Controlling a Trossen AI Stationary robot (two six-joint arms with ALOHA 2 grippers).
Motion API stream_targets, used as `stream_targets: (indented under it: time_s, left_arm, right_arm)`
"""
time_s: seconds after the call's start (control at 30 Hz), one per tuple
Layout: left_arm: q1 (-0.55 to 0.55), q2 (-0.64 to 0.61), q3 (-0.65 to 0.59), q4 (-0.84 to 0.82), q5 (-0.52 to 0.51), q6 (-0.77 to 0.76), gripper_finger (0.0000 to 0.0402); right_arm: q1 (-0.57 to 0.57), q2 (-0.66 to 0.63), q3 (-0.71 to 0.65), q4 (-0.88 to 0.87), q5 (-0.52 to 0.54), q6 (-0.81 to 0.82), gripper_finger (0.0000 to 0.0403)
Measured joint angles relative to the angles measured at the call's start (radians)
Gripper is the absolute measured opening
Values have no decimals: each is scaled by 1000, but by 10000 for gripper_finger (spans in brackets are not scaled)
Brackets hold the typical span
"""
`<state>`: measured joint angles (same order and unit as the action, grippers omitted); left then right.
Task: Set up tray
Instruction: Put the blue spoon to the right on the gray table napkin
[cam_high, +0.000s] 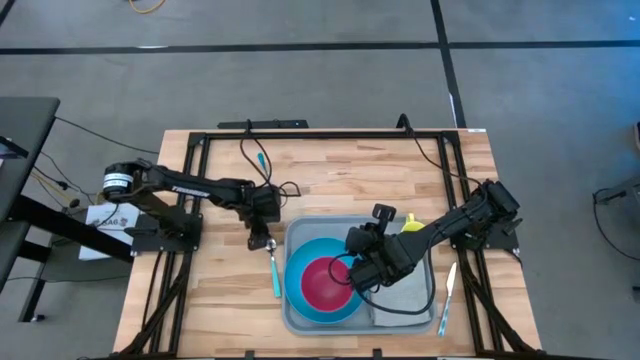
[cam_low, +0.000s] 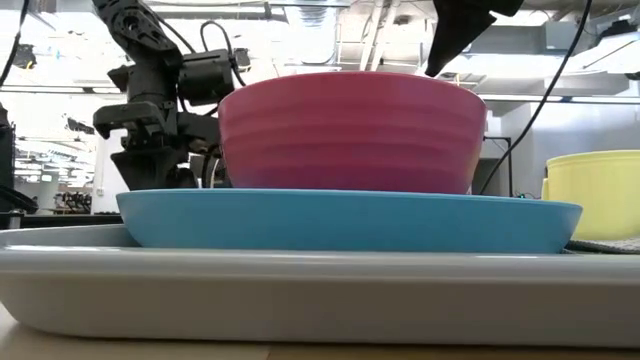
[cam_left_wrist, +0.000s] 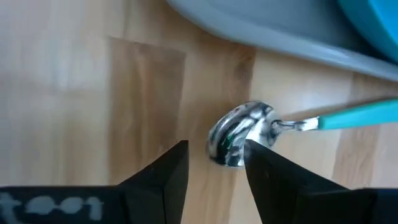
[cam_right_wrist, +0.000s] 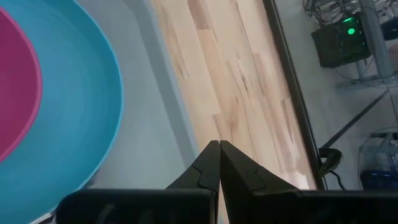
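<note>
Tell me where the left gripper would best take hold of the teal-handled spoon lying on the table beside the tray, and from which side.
Probably the neck, where the metal bowl meets the teal handle of the spoon, taken from straight above. It lies flat on the wood just outside the tray, so only its narrow sides offer purchase. The left gripper is open over the bowl end, one finger either side; the rounded bowl looks likelier to slip.

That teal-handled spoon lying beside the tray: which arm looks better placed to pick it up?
The left, probably. The left gripper hangs open right over the spoon, its bowl between the fingers. The right gripper is shut, above the pink bowl on the tray.
</note>
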<state>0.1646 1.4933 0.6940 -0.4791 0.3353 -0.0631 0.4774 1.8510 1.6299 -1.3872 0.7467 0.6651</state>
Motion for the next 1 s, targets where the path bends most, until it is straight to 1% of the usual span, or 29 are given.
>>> stream_targets:
  time_s: [0.3,0.43,0.7,0.83,0.9,1.0]
  left_arm:
    - [6,0,-30,61,20,1,142]
    - [6,0,-30,112,77,4,142]
    - [5,0,-30,72,72,0,142]
    - [6,40,-28,74,65,-7,142]
    - [8,76,-24,86,88,-7,141]
    - [12,113,-22,109,150,-4,141]
  right_arm:
    - [-2,0,0,-3,0,0,3]
    - [-2,0,0,-3,0,0,3]
    - [-2,0,0,-3,-12,0,3]
    - [-2,0,0,-3,-13,-1,3]
    - [-2,0,0,-3,-13,0,3]
    - [-1,0,0,-4,-14,-1,3]
